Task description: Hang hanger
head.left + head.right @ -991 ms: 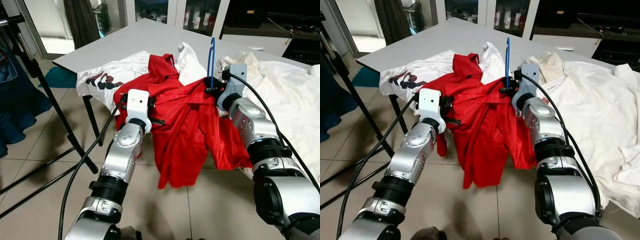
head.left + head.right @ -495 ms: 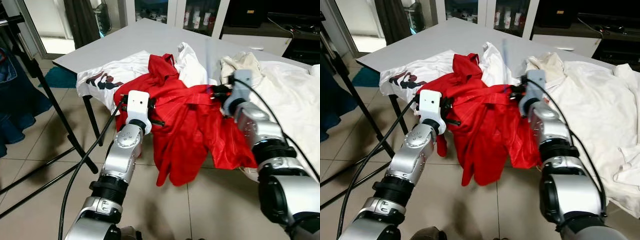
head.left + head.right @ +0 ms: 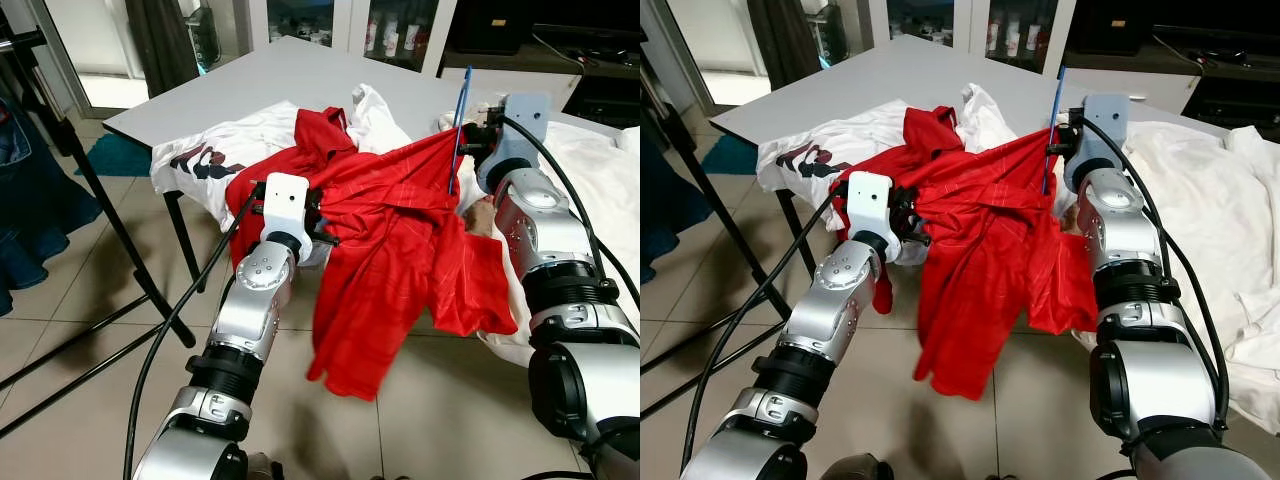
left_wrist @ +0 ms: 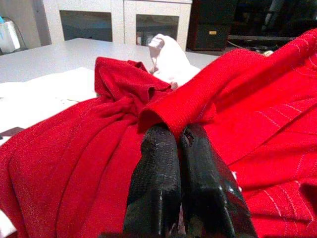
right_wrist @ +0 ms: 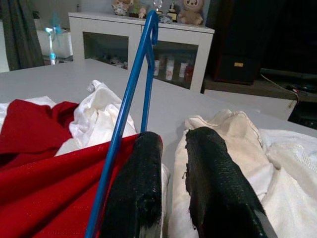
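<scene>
While the right gripper point(image 5: 173, 173) has the stiff, light blue hanger point(image 3: 458, 125) beside its part-open jaws, the left gripper point(image 4: 181, 144) pinches the limp red shirt point(image 3: 390, 240); its hook point(image 5: 151, 22) looks the best hold.

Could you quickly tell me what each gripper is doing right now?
Left gripper: shut on the red shirt.
Right gripper: part-open; beside the blue hanger.

Grey table point(image 3: 250, 85) on beige tiled floor point(image 3: 70, 330), glass-fronted white cabinets point(image 5: 119, 37) behind.
</scene>
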Controlling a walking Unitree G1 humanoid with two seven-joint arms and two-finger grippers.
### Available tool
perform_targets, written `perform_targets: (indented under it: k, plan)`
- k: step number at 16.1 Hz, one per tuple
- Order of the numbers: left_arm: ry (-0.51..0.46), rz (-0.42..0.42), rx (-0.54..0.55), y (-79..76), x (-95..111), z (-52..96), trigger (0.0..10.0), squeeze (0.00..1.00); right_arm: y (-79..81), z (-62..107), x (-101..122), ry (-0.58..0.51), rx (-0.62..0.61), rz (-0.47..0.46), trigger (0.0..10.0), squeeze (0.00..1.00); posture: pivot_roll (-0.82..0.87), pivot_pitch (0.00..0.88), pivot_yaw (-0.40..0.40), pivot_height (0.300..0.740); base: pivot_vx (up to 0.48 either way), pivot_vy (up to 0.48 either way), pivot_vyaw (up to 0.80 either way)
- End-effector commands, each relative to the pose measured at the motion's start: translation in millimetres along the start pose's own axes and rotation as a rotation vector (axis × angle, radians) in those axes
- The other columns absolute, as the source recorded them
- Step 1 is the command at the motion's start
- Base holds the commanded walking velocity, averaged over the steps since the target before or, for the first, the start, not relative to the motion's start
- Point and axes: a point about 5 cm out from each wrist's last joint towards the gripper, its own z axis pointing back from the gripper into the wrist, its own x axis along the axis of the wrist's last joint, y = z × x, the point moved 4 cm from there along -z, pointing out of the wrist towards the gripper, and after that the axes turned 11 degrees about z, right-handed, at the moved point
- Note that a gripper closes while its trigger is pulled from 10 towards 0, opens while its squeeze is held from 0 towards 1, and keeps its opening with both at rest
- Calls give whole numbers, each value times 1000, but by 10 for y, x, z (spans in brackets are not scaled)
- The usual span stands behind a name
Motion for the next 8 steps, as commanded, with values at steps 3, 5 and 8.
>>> perform_targets:
  k: [3, 5, 8]
  plan:
    - [10, 2, 26, 71, -29, 7, 10000, 0, 117, 12, -38, 59, 155, 34, 10000, 35, 104, 0, -7, 740, 0, 0, 0]
    - [11, -1, 26, 79, -31, 10, 10000, 0, 461, 143, -335, 164, 386, 177, 10000, 216, 103, 0, -4, 740, 0, 0, 0]
    - [8, -2, 24, 73, -16, 1, 10000, 0, 410, 135, -396, 177, 316, 166, 10000, 973, 103, 0, -4, 740, 0, 0, 0]
